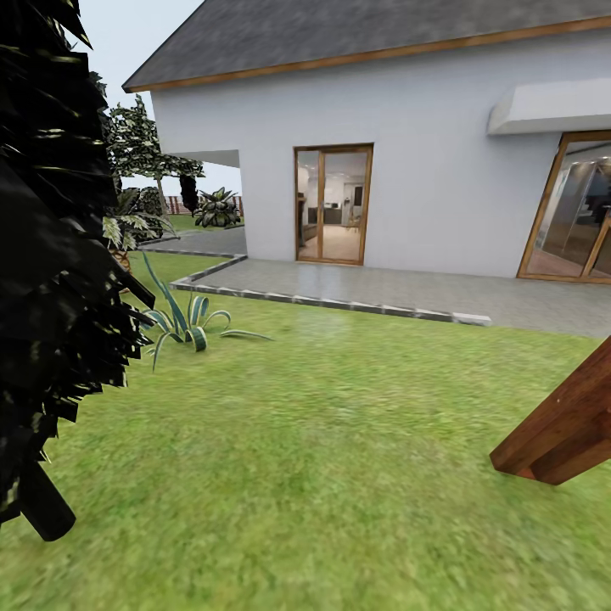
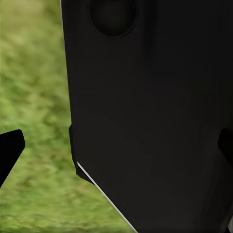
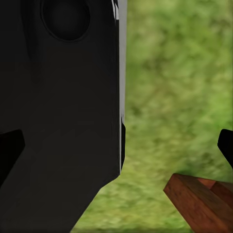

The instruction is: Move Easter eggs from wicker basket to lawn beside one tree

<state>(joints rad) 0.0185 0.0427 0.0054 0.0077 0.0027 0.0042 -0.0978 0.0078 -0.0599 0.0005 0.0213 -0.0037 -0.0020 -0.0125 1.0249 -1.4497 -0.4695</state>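
Each gripper has its fingertips parted at the frame edges of its wrist view, left [image 2: 116, 145] and right [image 3: 116, 145], with nothing between them but a dark part of the robot's body. No basket or eggs are visible; the robot is probably still searching. It should turn slowly over the lawn [image 1: 339, 441], clear of the dark tree [image 1: 51, 280] and wooden beam [image 1: 564, 424]. The head view adds the house [image 1: 407, 170] and patio [image 1: 475, 297]; the wrist views give blurred grass, and the right wrist the beam's end.
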